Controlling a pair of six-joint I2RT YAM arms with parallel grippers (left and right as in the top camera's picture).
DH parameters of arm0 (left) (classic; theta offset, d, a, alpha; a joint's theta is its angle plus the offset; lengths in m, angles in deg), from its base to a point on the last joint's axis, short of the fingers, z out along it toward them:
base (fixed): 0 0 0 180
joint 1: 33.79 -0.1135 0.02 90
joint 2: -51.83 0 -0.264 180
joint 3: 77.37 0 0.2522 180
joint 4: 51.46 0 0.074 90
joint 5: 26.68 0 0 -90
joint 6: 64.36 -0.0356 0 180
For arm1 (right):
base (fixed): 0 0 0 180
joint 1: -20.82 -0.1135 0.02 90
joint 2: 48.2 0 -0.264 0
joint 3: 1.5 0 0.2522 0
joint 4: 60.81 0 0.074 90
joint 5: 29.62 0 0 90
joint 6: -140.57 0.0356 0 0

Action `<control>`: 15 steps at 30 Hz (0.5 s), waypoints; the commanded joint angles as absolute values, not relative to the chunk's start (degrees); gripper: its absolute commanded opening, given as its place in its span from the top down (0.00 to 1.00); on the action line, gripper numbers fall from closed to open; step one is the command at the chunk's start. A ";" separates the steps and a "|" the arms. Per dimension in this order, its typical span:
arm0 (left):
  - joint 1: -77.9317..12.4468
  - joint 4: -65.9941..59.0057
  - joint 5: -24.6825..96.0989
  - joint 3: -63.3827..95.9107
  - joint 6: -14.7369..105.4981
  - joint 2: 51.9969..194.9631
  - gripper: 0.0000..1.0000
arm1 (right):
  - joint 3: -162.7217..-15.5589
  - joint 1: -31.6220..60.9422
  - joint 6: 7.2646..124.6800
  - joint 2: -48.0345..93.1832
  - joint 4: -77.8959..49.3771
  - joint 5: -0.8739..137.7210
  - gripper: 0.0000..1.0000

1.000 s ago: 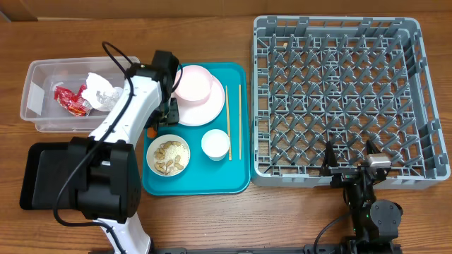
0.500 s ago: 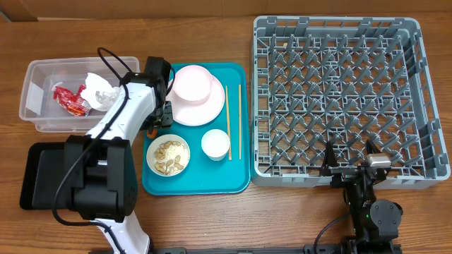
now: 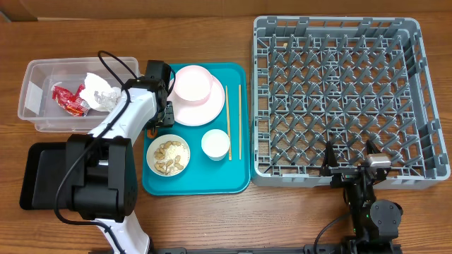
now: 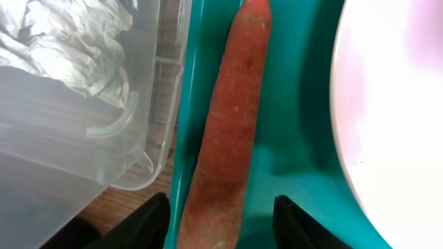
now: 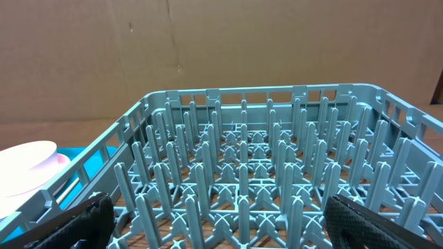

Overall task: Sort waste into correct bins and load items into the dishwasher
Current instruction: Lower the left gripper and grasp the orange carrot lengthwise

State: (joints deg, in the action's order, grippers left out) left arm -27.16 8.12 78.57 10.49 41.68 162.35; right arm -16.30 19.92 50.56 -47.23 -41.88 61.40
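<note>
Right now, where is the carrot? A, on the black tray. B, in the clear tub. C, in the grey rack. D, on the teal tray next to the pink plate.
D: the carrot lies along the left edge of the tray, with the tub on one side and the plate on the other.

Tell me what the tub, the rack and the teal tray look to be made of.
Tub: clear, glossy plastic; the table wood shows through it.
Rack: grey moulded plastic with a matt look, judging by its latticed walls and upright pegs.
Teal tray: probably plastic, smooth with a slight sheen and a raised lip; the look alone leaves this open.
</note>
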 commanded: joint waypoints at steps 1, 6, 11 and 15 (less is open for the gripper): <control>-27.55 6.96 78.22 9.18 40.87 162.20 0.53 | -15.73 19.50 50.32 -47.27 -42.20 60.94 0.00; -27.44 4.87 75.31 7.98 40.85 162.20 0.64 | -15.73 19.50 50.32 -47.27 -42.20 60.94 0.00; -27.44 4.25 75.29 7.56 40.85 162.20 0.72 | -15.73 19.50 50.32 -47.27 -42.20 60.94 0.00; -27.40 4.25 75.23 7.56 40.87 162.20 0.73 | -15.73 19.50 50.32 -47.27 -42.20 60.94 0.00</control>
State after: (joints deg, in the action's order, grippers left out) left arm -27.20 4.52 76.62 8.09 41.48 162.35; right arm -16.30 19.92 50.56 -47.23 -41.88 61.42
